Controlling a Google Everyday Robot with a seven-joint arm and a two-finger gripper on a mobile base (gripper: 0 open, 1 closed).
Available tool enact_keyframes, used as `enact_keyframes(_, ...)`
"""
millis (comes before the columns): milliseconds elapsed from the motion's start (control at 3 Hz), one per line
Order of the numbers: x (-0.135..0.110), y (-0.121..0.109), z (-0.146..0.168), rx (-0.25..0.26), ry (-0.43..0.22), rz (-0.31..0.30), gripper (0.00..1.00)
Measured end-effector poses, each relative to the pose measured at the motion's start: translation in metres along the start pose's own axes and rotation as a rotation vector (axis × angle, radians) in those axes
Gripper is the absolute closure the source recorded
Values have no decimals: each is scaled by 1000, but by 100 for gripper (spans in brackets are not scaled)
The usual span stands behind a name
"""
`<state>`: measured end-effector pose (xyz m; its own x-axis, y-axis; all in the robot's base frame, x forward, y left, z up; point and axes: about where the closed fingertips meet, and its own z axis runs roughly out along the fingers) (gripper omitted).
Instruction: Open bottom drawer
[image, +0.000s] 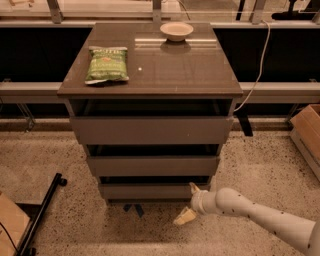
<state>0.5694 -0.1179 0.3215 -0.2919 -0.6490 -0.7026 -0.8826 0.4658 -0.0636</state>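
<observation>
- The gripper (188, 202), a pale two-finger claw on a white arm reaching in from the near right, has its tan fingers (183, 217) spread apart and holds nothing. It sits just beside the right end of the lowest front.
- The bottom drawer (150, 191) is a plain grey-brown, handleless flat panel, the narrowest of three. It is lowest in the cabinet, close above the speckled floor (55, 155), with a dark gap over it.
- Handling, as judged: rigid and fairly light, it probably slides. The smooth face offers no grip, so hook the top edge and pull nearward.
- Brown cabinet top (165, 70): green snack bag (106, 64) at left, shallow pale bowl (176, 31) at far edge.
</observation>
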Motion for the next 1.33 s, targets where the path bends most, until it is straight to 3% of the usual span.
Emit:
enact_keyframes(667, 36, -31, 69, -85, -53, 51, 0)
enact_keyframes(1333, 41, -65, 122, -158, -110, 35, 0)
